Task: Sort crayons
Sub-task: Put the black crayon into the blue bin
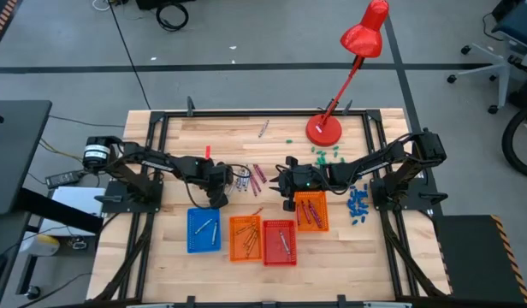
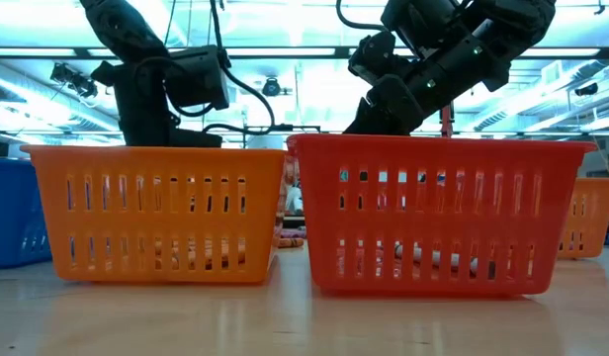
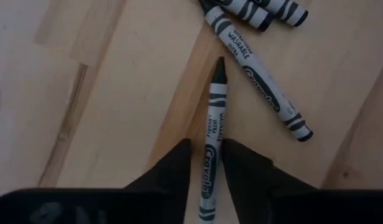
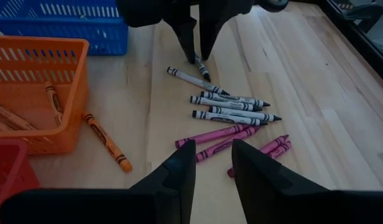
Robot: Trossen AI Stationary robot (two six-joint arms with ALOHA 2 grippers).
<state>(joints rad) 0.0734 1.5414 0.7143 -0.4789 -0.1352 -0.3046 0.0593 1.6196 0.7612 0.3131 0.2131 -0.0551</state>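
Left gripper (image 3: 205,163) fingers grasp a grey-white crayon (image 3: 214,134) on the surface; right gripper (image 4: 212,163), fingers released, hovers over magenta crayons (image 4: 224,140).

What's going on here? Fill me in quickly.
Two robot arms are sorting crayons on a wooden table. The left hand is down over a grey-white crayon that lies on the table near others of its colour. The right hand hovers open above the loose magenta crayons. Some crayons already lie in the blue basket, the orange basket and the red basket.
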